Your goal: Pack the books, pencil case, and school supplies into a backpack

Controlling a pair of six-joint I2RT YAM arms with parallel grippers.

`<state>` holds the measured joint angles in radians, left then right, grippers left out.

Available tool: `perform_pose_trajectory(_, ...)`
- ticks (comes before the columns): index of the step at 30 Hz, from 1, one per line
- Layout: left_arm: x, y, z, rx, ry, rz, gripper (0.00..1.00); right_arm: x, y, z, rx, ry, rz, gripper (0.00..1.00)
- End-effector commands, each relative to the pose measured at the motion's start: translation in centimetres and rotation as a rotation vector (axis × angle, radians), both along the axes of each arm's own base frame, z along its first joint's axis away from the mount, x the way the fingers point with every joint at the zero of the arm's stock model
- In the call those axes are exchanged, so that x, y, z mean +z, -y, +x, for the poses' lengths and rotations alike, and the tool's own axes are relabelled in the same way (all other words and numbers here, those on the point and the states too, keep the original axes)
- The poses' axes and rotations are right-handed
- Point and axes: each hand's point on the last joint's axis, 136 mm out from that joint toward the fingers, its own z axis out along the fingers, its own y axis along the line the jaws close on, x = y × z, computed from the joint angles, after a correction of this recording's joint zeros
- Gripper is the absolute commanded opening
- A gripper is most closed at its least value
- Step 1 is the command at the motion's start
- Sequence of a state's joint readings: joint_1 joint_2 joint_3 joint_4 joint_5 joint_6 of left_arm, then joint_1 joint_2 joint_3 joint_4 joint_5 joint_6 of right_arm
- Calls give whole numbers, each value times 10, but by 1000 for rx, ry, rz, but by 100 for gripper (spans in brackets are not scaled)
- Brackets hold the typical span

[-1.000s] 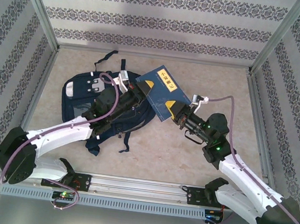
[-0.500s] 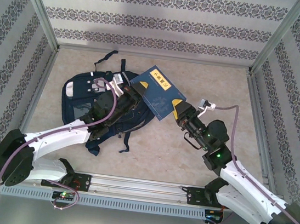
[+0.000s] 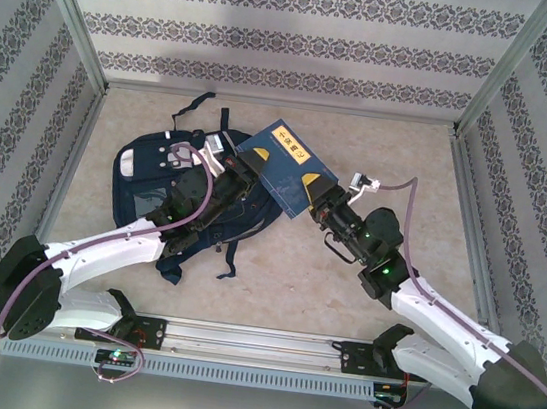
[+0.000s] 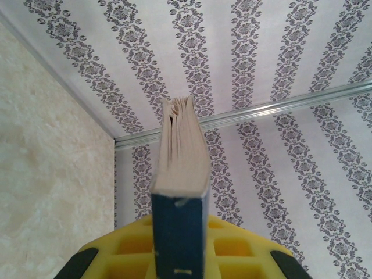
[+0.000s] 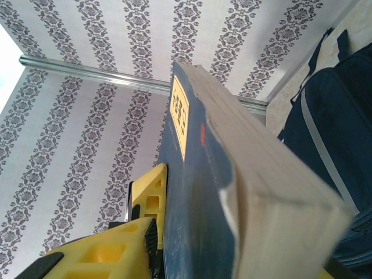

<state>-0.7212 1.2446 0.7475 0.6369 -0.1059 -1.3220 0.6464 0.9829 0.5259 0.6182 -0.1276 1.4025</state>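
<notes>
Inspection at this moment found one dark navy book [image 3: 286,169] with a gold label held clear of the worktop [image 3: 402,151], at the centre of the overhead frame. It hung over the right edge of the backpack [image 3: 145,183], which lay flat at centre left.

The left tool [image 3: 249,168] was pressed together on the book's left corner, and its wrist view showed the page edge clamped between the yellow fingers. The right tool [image 3: 321,199] straddled the lower right corner. One finger lay against the cover, but whether it was pinching or merely flanking the book could not be told.

In my judgement the two-point hold was there to steady the book.

The cover faced up. The long axis ran from upper left to lower right of the frame, with the label end toward the upper left.
</notes>
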Motion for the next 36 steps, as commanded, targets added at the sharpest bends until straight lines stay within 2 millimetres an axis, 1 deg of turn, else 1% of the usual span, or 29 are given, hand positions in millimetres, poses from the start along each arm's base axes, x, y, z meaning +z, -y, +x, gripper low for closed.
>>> perform_pose_trajectory(1,11,10,-8,-38,24,-27,0,34,-2,-1,0,102,42,34)
perform_pose_trajectory(5,6,15,-9,-49,16,-10,0,29,-3,5,-17,90,27,26)
perform_pose_trajectory(9,-1,14,-9,-45,2,18,1,25,1,10,-37,84,6,9)
perform_pose_trajectory(11,-8,10,-10,-29,-18,77,16,19,12,11,-70,73,-13,4)
perform_pose_trajectory(13,-21,0,-12,-5,-64,206,38,6,31,13,-129,37,-71,0)
perform_pose_trajectory(14,-28,-4,-14,5,-80,278,46,-1,42,12,-158,14,-109,0)
perform_pose_trajectory(16,-46,-21,-14,45,-161,455,57,-20,65,9,-223,-28,-217,0)
perform_pose_trajectory(17,-53,-30,-14,64,-198,514,59,-29,75,8,-247,-58,-262,0)
perform_pose_trajectory(19,-69,-48,-8,82,-263,596,61,-48,92,3,-270,-113,-336,0)
perform_pose_trajectory(21,-81,-63,1,74,-320,651,62,-59,101,0,-263,-135,-370,0)
perform_pose_trajectory(23,-95,-76,11,62,-383,715,64,-67,106,-3,-249,-148,-400,0)
perform_pose_trajectory(26,-113,-92,31,60,-440,800,65,-79,109,-9,-225,-166,-454,0)
perform_pose_trajectory(30,-130,-101,60,40,-455,849,66,-87,111,-15,-202,-167,-486,0)
perform_pose_trajectory(34,-141,-93,87,-15,-430,871,64,-96,112,-17,-188,-169,-506,0)
perform_pose_trajectory(36,-147,-88,96,-44,-429,874,63,-99,113,-18,-180,-171,-513,0)
